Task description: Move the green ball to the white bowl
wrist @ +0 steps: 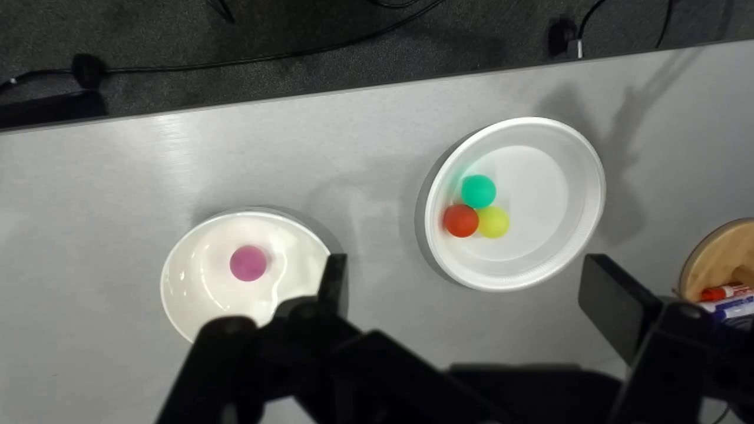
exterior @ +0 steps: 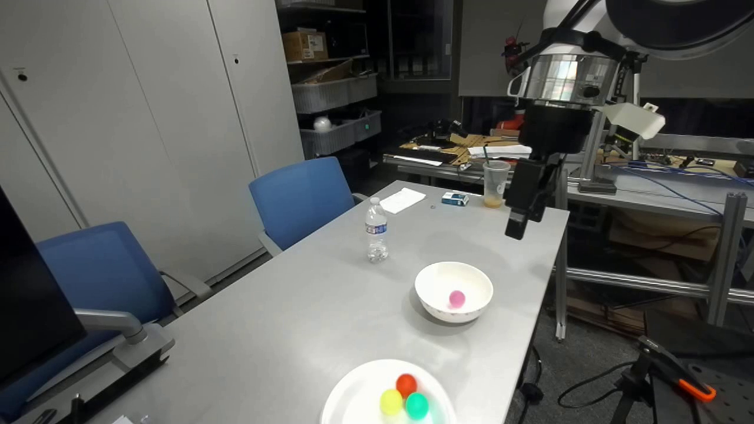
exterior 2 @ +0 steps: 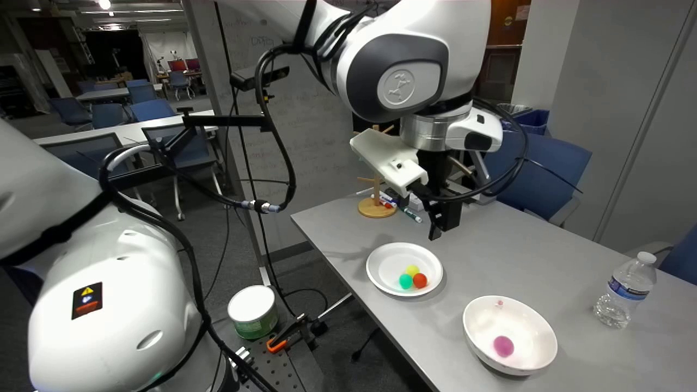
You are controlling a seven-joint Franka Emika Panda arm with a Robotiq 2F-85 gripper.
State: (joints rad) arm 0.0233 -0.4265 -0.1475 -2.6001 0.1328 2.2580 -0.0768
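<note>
The green ball (wrist: 478,191) lies in the flat white plate, touching a red-orange ball (wrist: 461,221) and close beside a yellow ball (wrist: 493,222). The green ball also shows in both exterior views (exterior: 417,406) (exterior 2: 405,281). The white bowl (wrist: 197,265) stands on the table apart from the plate, with a pink ball (wrist: 248,263) inside. The bowl also shows in both exterior views (exterior: 433,282) (exterior 2: 531,326). My gripper (wrist: 465,282) is open and empty, with its fingers wide apart. In both exterior views it hangs above the table (exterior: 518,227) (exterior 2: 438,231).
The white plate (wrist: 536,200) sits near the table edge. A water bottle (exterior: 376,232) stands beyond the bowl. A wooden stand (exterior 2: 377,208) with markers is past the plate. A plastic cup (exterior: 496,182) and a small box (exterior: 455,199) stand at the table's end.
</note>
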